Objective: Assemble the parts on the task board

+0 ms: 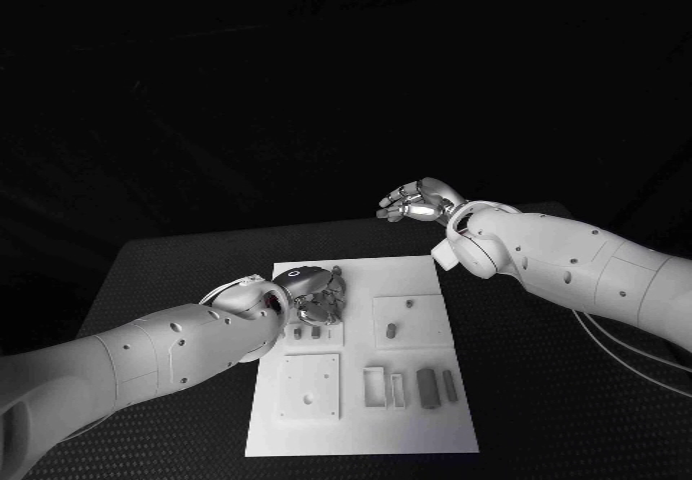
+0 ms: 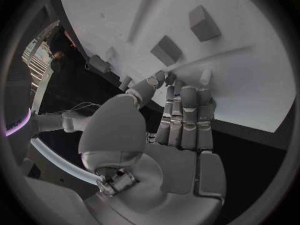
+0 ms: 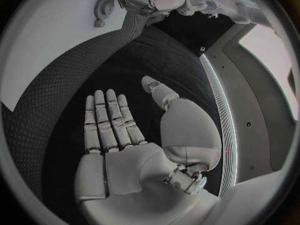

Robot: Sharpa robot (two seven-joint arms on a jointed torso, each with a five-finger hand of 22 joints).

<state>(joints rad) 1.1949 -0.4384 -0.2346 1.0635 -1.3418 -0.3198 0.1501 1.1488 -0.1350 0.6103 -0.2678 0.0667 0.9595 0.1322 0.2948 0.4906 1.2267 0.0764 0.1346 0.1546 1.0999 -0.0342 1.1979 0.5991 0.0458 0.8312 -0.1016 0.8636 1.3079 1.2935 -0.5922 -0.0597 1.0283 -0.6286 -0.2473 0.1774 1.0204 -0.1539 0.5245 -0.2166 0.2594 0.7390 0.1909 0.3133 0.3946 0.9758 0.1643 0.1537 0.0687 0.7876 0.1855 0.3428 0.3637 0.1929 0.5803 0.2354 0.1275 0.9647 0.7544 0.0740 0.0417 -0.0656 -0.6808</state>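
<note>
Resting on the flat white task board (image 1: 433,420), left hand (image 1: 320,296) touches grey parts (image 1: 313,333); right hand (image 1: 420,202) spread

A black table with a finely dotted, textured top (image 1: 173,270) carries the things. Directly on it, about the middle, lies a flat white rectangular task board (image 1: 418,420), its long sides running away from the robot. The board's near end lies close to the table's front edge, and its far end stops short of the back edge. Dark table surface shows on both sides of the board. At the table's right side, thin pale cables (image 1: 635,365) curve across the black surface, well apart from the board
</note>
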